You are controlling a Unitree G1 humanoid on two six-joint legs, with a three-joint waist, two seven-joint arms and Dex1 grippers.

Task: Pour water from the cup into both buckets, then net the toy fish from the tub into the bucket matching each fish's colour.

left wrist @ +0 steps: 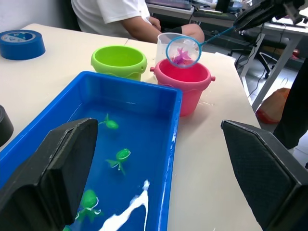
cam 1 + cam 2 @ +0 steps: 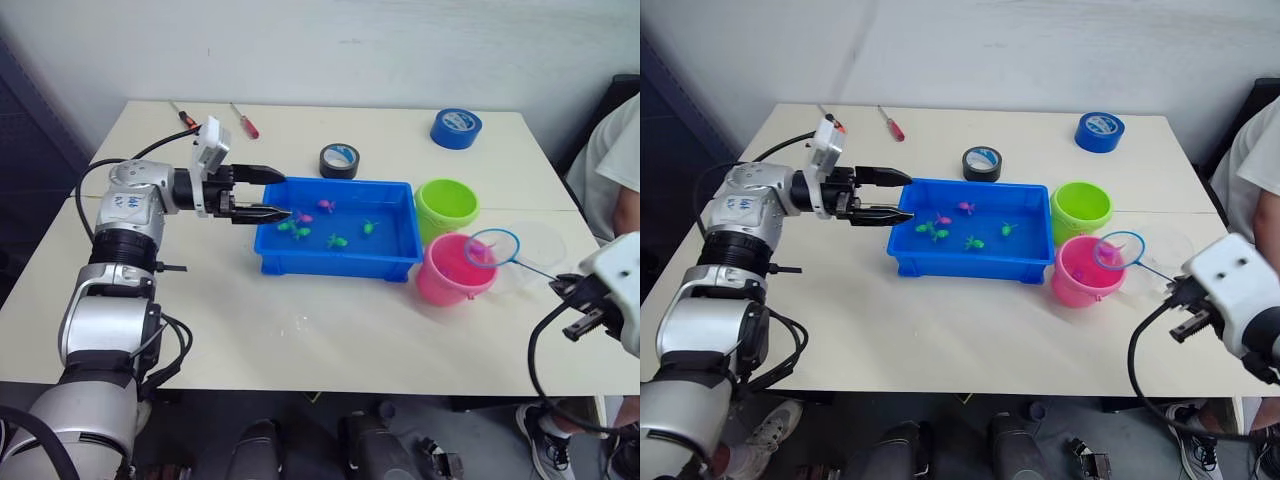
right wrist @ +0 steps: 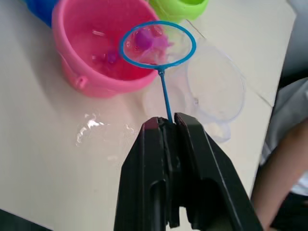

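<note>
On a pale counter (image 2: 330,330), the robot's right hand (image 3: 167,126) pinches the thin handle of the net (image 2: 492,248), holding its blue hoop over the pink bucket (image 2: 452,272) with a pink fish (image 1: 181,56) caught in the mesh. Small pink shapes inside that bucket may be fish already dropped there, though they are too blurred to be sure. The lime green bucket (image 2: 446,205) stands just behind it, and the clear cup (image 2: 540,250) sits upright beside the pink one, so pouring looks finished. The left hand (image 2: 262,194), fingers spread, hovers at the left end of the blue tub (image 2: 335,262), where several green fish (image 2: 337,241) and some pink ones (image 2: 326,206) float, waiting to be netted.
</note>
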